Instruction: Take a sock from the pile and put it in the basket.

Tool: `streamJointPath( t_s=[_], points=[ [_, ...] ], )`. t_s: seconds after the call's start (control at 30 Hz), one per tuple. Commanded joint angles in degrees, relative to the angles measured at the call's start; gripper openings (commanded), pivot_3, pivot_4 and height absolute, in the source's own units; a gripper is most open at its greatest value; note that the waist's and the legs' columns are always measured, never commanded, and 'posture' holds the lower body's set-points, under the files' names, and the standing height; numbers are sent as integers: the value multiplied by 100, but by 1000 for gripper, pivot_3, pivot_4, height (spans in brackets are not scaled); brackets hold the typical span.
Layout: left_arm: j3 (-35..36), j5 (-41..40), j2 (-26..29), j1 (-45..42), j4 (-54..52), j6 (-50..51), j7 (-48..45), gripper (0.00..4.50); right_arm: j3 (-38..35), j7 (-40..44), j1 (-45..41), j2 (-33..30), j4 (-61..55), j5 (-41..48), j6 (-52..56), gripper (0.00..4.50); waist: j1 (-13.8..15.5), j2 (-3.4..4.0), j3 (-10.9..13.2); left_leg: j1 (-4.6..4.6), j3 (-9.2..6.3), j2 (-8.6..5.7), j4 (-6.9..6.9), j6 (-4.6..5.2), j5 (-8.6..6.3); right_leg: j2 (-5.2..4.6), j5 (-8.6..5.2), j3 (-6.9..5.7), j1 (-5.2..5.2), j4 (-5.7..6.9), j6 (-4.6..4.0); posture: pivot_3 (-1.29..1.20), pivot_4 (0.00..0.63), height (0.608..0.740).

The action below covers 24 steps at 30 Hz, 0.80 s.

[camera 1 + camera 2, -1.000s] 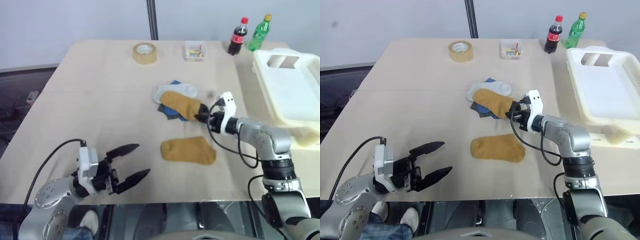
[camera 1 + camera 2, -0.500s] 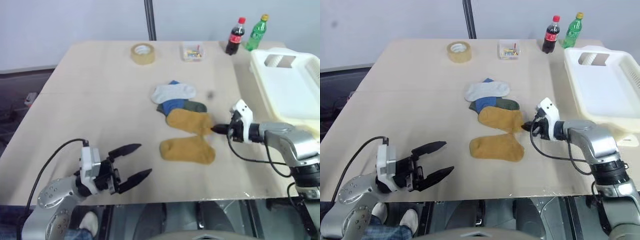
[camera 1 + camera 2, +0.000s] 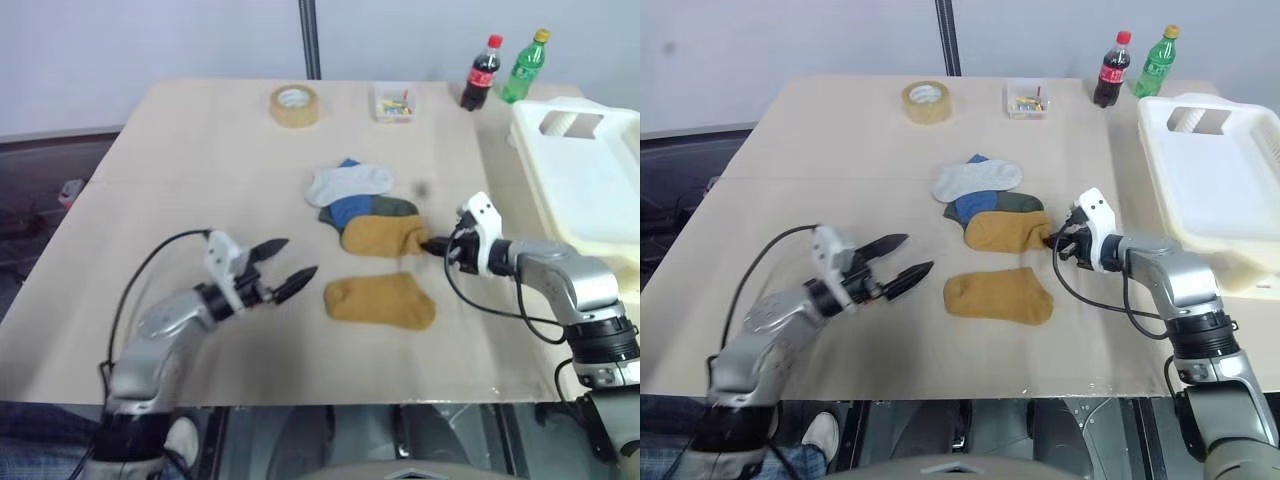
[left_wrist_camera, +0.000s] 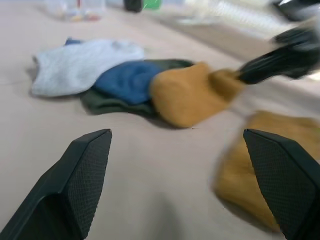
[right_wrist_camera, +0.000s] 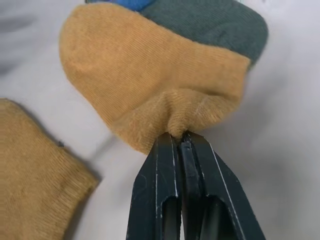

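The pile lies mid-table: a white sock, a blue one and a dark green one overlapping. A mustard sock lies against the pile's near edge, partly over the green one. My right gripper is shut on this sock's edge, with the fabric bunched at the pinch. A second mustard sock lies flat by itself, nearer to me. My left gripper is open just left of that loose sock, pointing toward the pile, with nothing between its fingers. The white basket stands at the table's right edge.
Along the table's far edge stand a tape roll, a small clear box of coloured bits, a cola bottle and a green bottle. Bare tabletop stretches along the left side and between my grippers' cables and the near edge.
My left gripper has moved forward, from the near edge up to the loose mustard sock. My right gripper has dragged the held mustard sock off the pile's top to its near right side.
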Motion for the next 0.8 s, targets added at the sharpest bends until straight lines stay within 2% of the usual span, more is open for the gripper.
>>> streamJointPath(
  t_s=[0.03,0.17,0.33,0.5,0.53,0.6,0.63,0.67,0.8],
  points=[
    [-332,326,-282,-597,343,434,476,4500,-166,-61,-69,36,-148,-18,-95,114,-3,0,0,-1,0,0,0,0,0,0,0,1,-2,0,0,0,150,740],
    [-780,657,-445,-1180,777,947,590,4500,-209,-153,-51,133,-219,-26,-59,114,-1,1,1,-11,-5,0,0,-1,1,4,0,-3,-11,2,0,0,150,740],
    [-929,579,-601,-1423,945,1526,527,4500,-287,-269,-7,219,-277,-18,-37,114,-6,1,0,-10,3,0,0,-1,1,1,0,3,-12,0,0,0,150,740],
    [-662,133,-1046,-1637,968,2094,526,4500,-299,-350,40,299,-325,-20,-28,114,22,2,0,-9,-1,-2,4,-1,1,-3,0,0,-8,4,0,0,150,740],
    [-602,61,-1098,-1655,936,2198,521,3990,-301,-355,44,307,-329,-22,-27,0,20,2,0,-9,-1,-3,5,-1,1,-5,0,-1,-7,4,0,0,150,740],
    [-517,-69,-1155,-1679,844,2407,503,3319,-304,-368,44,319,-330,-24,-25,0,5,2,0,-9,-2,-4,7,-1,1,-7,0,-1,-5,3,1,0,150,740],
    [-485,-137,-1168,-1682,803,2506,495,2616,-305,-379,37,329,-326,-23,-23,0,2,2,0,-9,-2,-5,6,-1,1,-6,0,-1,-6,3,1,0,150,740],
    [-467,-172,-1173,-1683,778,2575,499,2426,-307,-391,26,341,-322,-20,-21,0,0,2,0,-9,-2,-5,6,-1,1,-5,0,-1,-6,3,1,0,150,740],
    [-437,-201,-1166,-1690,770,2647,524,930,-299,-416,-2,370,-307,-18,-18,0,-12,2,0,-9,-2,-2,4,-3,2,0,0,0,-11,5,0,0,150,740]
  ],
)
